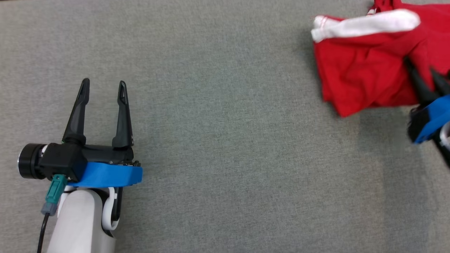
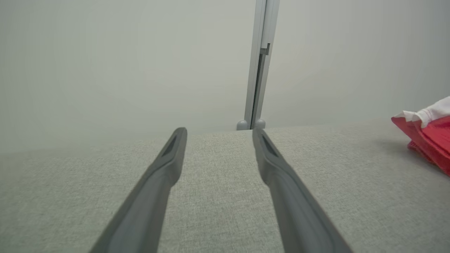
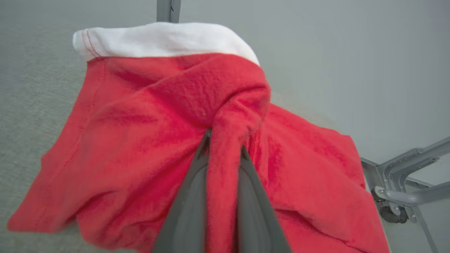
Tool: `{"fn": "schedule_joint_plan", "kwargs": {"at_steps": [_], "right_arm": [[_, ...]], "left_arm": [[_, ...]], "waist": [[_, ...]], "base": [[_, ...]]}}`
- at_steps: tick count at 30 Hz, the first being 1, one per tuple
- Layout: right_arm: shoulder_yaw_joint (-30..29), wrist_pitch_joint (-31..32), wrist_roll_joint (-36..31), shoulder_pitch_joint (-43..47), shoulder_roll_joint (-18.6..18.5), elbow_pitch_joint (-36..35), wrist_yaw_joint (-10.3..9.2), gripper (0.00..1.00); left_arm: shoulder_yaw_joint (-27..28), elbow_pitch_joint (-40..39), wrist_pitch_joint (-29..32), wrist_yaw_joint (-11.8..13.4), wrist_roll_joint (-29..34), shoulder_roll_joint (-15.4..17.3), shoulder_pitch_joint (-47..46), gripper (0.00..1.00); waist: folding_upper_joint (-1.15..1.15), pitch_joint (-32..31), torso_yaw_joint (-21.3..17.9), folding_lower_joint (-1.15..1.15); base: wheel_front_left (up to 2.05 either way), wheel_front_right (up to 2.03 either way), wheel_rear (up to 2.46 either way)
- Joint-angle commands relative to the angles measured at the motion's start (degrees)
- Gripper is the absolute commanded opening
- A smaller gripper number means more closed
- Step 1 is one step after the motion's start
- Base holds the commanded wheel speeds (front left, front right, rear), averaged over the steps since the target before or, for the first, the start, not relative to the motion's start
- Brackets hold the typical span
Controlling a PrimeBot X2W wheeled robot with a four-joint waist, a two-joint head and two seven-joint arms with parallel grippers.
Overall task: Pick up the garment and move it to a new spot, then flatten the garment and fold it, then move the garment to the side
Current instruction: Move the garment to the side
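My red garment, white-trimmed, lies bunched at the far right of the tabletop. My right gripper is clenched on one narrow fold. My left gripper hangs spread, well apart. I judge that the thin pinch may slip when lifted.

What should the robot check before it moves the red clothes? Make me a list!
1. Right jaws shut on a fold of the garment: ok.
2. Fold sits deep enough not to slip out: cannot tell.
3. Left jaws open and well apart from the garment: ok.
4. Bare table beside the garment for a new spot: ok.
5. Garment lies flat: not ok; it is bunched, with its white band on top.
6. Whole garment seen from the head: not ok; the right edge cuts it off.
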Motion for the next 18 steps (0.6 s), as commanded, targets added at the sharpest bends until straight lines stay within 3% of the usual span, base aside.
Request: {"fn": "schedule_joint_plan", "kwargs": {"at_steps": [1, 10, 18], "right_arm": [[-0.01, 0.69, -0.21, -2.15, -1.58, -0.98, 0.02, 0.0], [-1.39, 5.23, 3.01, -8.0, -12.77, 1.15, 0.01, 0.0], [-0.57, 6.04, 3.45, -13.34, -18.29, 8.51, 0.01, 0.0]], "left_arm": [[0.23, -0.67, -0.24, 0.24, 0.27, 0.36, -1.05, 1.0], [-0.63, -4.81, 0.92, 0.4, 1.01, 1.62, -2.76, 1.0], [-1.1, -8.11, 2.24, 0.56, 1.15, 2.5, -3.28, 1.0]], "waist": [[0.0, 0.96, -0.02, -0.01], [0.0, 5.71, -0.49, -0.01], [0.0, 8.06, 0.03, -0.01]], "base": [[0.0, 0.0, 0.0], [0.0, 0.0, 0.0], [0.0, 0.0, 0.0]]}}
